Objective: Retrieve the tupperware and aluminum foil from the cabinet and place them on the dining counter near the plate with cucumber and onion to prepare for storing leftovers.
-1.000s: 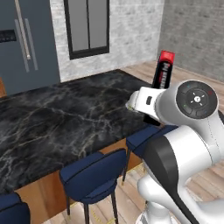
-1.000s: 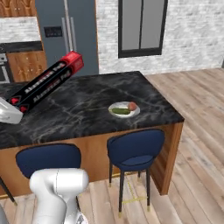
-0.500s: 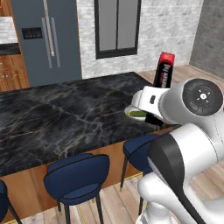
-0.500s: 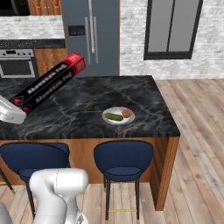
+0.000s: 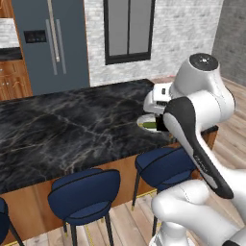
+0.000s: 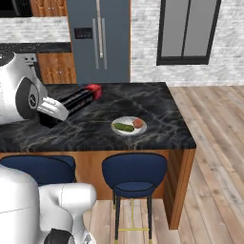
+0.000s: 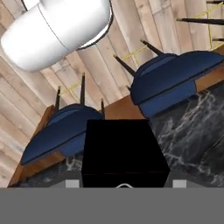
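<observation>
- The gripper grasps the aluminum foil, carried above the dining counter, toward its left side.
- The plate with cucumber and onion sits near the counter's front edge.
- Left, I judge: setting the foil beside the plate; no tupperware there yet.

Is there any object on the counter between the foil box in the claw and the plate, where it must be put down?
Nothing visible stands between them. The foil is held in the claw over the counter, and the marble from it to the plate with cucumber and onion looks bare.
</observation>
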{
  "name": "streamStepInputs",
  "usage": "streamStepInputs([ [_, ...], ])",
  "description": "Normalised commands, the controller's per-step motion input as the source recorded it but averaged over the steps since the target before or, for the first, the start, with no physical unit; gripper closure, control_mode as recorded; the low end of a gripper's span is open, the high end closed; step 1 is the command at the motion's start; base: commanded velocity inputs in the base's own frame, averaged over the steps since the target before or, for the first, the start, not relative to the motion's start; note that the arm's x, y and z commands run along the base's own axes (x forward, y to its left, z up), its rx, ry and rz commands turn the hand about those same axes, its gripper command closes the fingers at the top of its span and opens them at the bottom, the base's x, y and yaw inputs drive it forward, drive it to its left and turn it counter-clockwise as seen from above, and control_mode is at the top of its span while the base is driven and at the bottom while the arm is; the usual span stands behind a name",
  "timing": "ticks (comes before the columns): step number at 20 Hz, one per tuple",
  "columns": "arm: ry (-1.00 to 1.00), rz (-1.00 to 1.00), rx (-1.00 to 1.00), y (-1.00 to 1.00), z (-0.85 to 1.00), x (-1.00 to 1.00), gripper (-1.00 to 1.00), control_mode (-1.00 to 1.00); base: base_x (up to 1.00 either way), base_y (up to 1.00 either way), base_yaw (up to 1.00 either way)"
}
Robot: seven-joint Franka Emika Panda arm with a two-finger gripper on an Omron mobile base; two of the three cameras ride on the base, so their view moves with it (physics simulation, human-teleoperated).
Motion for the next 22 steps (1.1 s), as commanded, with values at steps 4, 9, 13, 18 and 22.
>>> streamStepInputs([
  [4, 0.36, 0.3, -0.1, 0.0, -0.8, 1.0, 1.0, -1.0, 0.0, 0.0, 0.0],
  [9, 0.17, 0.29, -0.13, 0.12, -0.95, 1.0, 1.0, -1.0, 0.0, 0.0, 0.0],
  [13, 0.04, 0.21, -0.02, 0.11, -0.92, 1.0, 1.0, -1.0, 0.0, 0.0, 0.0],
  [18, 0.07, 0.14, -0.02, 0.0, -0.74, 1.0, 1.0, -1.0, 0.0, 0.0, 0.0],
  [22, 0.05, 0.0, -0.08, 0.0, -0.62, 1.0, 1.0, -1.0, 0.0, 0.0, 0.0],
])
